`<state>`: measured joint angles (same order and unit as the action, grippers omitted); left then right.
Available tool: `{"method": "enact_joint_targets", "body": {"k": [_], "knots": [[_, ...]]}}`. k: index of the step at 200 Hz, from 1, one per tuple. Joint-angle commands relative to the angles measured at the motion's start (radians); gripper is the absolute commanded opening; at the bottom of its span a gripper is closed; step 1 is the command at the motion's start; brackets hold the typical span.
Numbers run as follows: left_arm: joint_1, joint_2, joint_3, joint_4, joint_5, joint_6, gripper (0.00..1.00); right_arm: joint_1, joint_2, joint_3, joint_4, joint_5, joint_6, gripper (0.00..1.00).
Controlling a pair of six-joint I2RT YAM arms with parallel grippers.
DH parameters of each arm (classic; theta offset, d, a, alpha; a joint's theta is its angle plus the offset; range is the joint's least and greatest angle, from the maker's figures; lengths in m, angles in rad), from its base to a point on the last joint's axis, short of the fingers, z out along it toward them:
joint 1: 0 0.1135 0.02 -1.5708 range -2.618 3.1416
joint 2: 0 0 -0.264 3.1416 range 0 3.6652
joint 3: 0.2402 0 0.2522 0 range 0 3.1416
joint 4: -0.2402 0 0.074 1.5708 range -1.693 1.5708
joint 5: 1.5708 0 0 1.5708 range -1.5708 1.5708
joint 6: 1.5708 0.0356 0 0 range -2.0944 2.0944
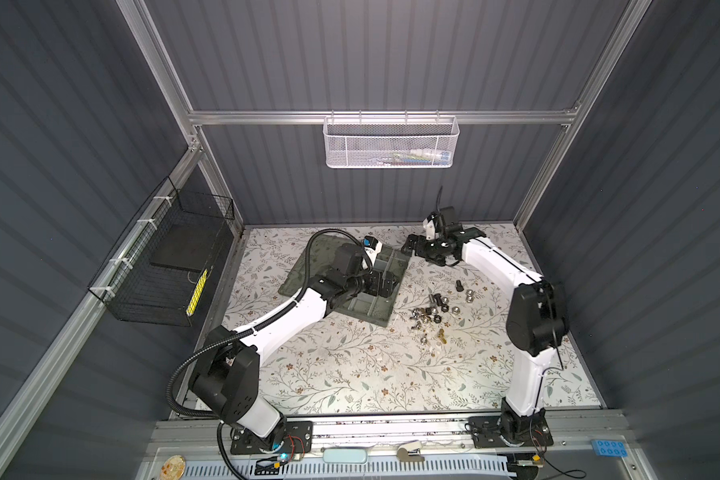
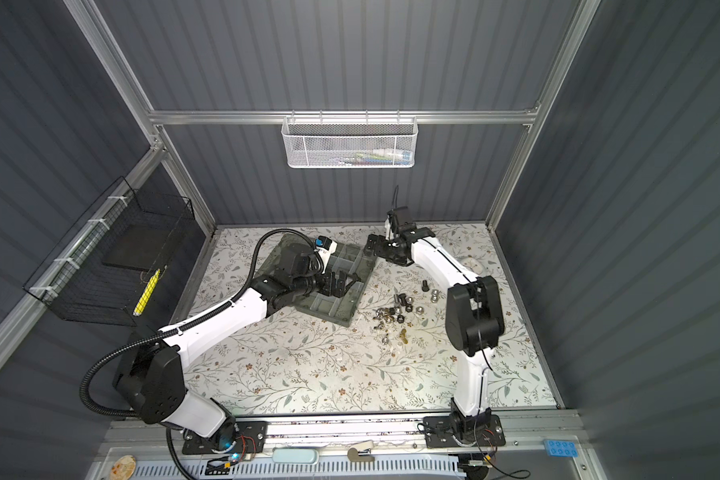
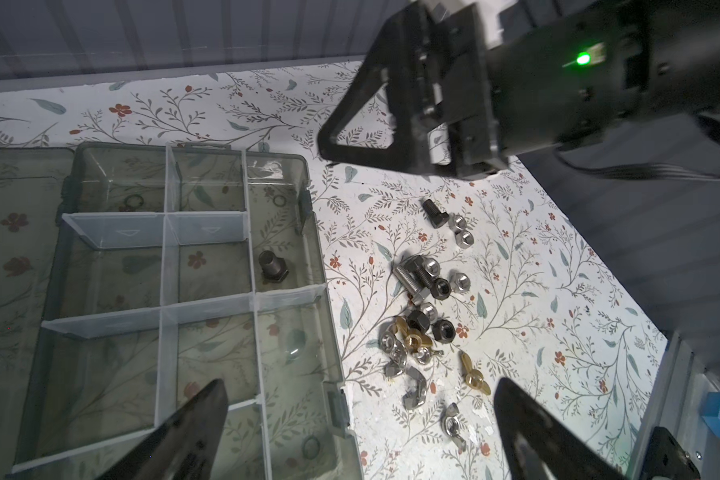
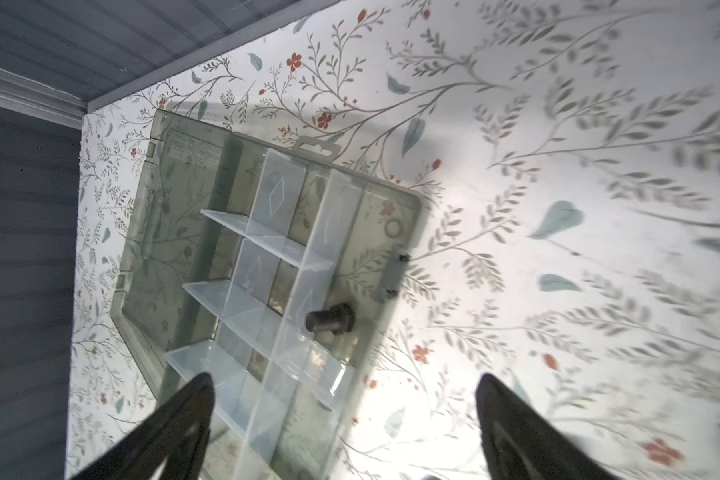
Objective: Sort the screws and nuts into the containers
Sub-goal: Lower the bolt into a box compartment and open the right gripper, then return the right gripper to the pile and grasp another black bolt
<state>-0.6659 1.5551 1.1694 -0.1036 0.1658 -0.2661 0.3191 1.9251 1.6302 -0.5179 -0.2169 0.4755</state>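
Note:
The grey-green organiser box (image 1: 385,319) (image 2: 341,322) lies open on the floral mat, its containers split by pale dividers (image 3: 165,266). One dark screw (image 3: 273,266) (image 4: 329,322) rests in a compartment along the box's right side. The other screws and nuts (image 1: 437,316) (image 2: 395,316) (image 3: 425,299) lie in a loose heap on the mat just right of the box. My left gripper (image 1: 385,284) (image 3: 361,384) hangs open and empty over the box's right part. My right gripper (image 1: 412,245) (image 4: 345,378) is open and empty above the box's far right corner.
A white mesh basket (image 1: 389,143) hangs on the back wall and a black wire basket (image 1: 163,266) on the left wall. Brass wing nuts (image 3: 472,374) lie at the heap's near end. A blue block (image 1: 607,448) sits on the front ledge.

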Motion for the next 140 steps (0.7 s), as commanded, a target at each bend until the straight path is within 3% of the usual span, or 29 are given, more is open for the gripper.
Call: {"method": "enact_joint_targets", "body": {"k": [1,41,70,91,116,140], "knots": [[-0.035,0.001,0.006,-0.006,0.006,0.045,1.0,-0.062,-0.066,-0.147,0.005,0.086,-0.037,0.99],[-0.049,0.039,0.0,0.032,-0.01,0.008,1.0,-0.17,-0.143,-0.343,0.034,0.097,-0.071,0.99],[-0.055,0.115,0.095,0.019,-0.01,-0.054,1.0,-0.203,-0.149,-0.382,0.014,0.168,-0.101,0.99],[-0.085,0.174,0.173,0.012,-0.018,-0.025,1.0,-0.217,-0.127,-0.38,0.015,0.167,-0.094,0.98],[-0.105,0.21,0.165,0.061,-0.002,-0.025,1.0,-0.23,-0.09,-0.356,0.011,0.17,-0.098,0.91],[-0.113,0.215,0.114,0.121,0.01,-0.035,1.0,-0.232,-0.069,-0.334,0.02,0.162,-0.101,0.78]]}}
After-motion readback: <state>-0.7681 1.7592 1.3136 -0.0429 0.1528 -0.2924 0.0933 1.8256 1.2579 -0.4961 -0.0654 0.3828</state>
